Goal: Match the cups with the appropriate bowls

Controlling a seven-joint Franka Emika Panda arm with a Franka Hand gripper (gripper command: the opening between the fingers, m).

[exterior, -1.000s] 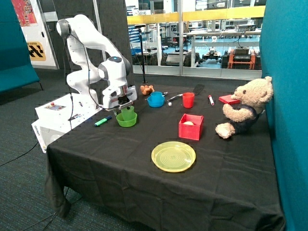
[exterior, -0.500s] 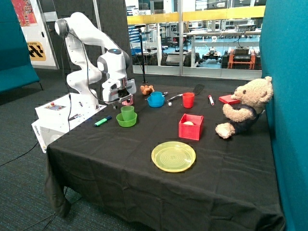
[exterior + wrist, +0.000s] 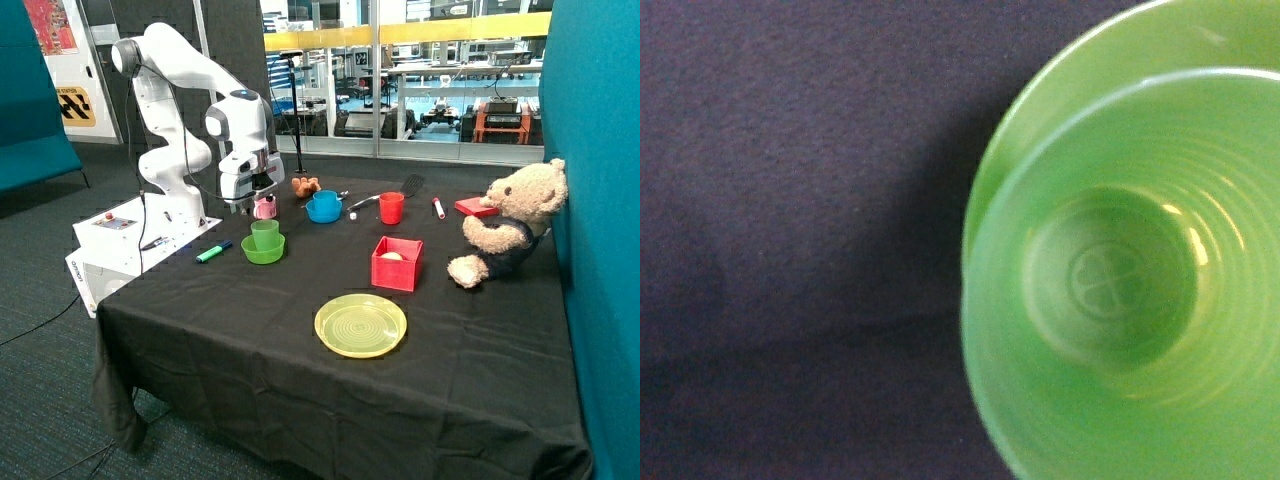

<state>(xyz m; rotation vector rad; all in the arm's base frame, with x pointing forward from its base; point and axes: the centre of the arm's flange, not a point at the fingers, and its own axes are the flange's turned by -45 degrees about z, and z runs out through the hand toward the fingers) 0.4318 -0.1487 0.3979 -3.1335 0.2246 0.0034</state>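
The green cup (image 3: pixel 265 233) is seated in the green bowl (image 3: pixel 263 249); the gripper (image 3: pixel 252 203) is positioned above, finger state indeterminable, pink-white mug (image 3: pixel 265 208) adjacent.

Black-clothed table (image 3: pixel 250 340): green bowl (image 3: pixel 262 250), yellow plate (image 3: pixel 360 325), red box (image 3: pixel 396 265).

Green cup (image 3: pixel 1110 290): cut off by the wrist view's edge; only part of its rim shows.
Green bowl (image 3: pixel 1080 70): mostly hidden beneath the cup, the remainder cut off by the frame.
Gripper (image 3: pixel 252 199): fingers too small in the outside view, absent from the wrist view.
Blue cup (image 3: pixel 326 198): lower part hidden inside the blue bowl (image 3: pixel 322 212).
Pink mug (image 3: pixel 265 208): partly hidden behind the gripper.
Red box (image 3: pixel 396 265): contents too small to identify.
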